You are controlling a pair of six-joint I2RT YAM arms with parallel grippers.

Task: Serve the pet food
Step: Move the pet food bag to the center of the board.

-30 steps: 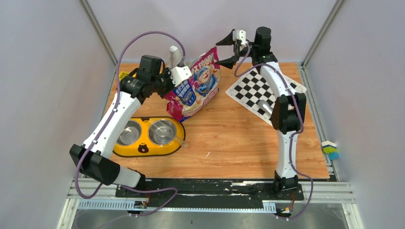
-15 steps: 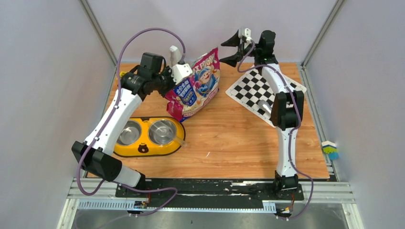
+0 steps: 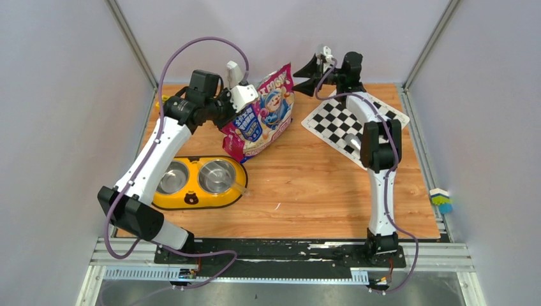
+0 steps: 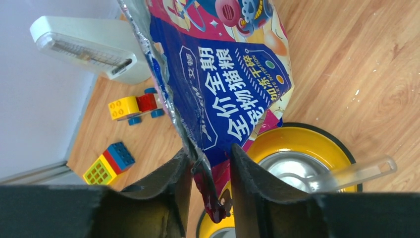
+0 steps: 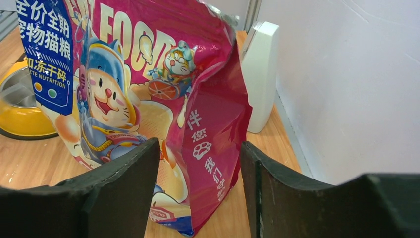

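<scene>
A wooden table (image 3: 306, 191) is enclosed by pale grey walls (image 3: 64, 95), and both arms are mounted on a metal rail (image 3: 287, 261) at its near edge. A black-and-white checkerboard (image 3: 344, 121) is laid flat at the far right, and a small white box (image 5: 260, 74) is stood against the back wall. Toy bricks (image 4: 108, 163) and a toy car (image 4: 133, 106) are seen at the far left. The pet food bag (image 3: 261, 121) is stood upright at the back middle of the table, just behind the yellow feeder (image 3: 191, 199); its pellets cannot be seen. Bare steel is shown in the left bowl (image 3: 172, 177) and the right bowl (image 3: 217, 175), and a clear scoop (image 4: 346, 173) is rested across the right one. The left tool (image 4: 208, 158) is released, its jaws slightly parted around the bag's crumpled top edge. The right tool (image 5: 199, 144) is spread wide, with the bag's side edge set between its jaws but not clasped.
</scene>
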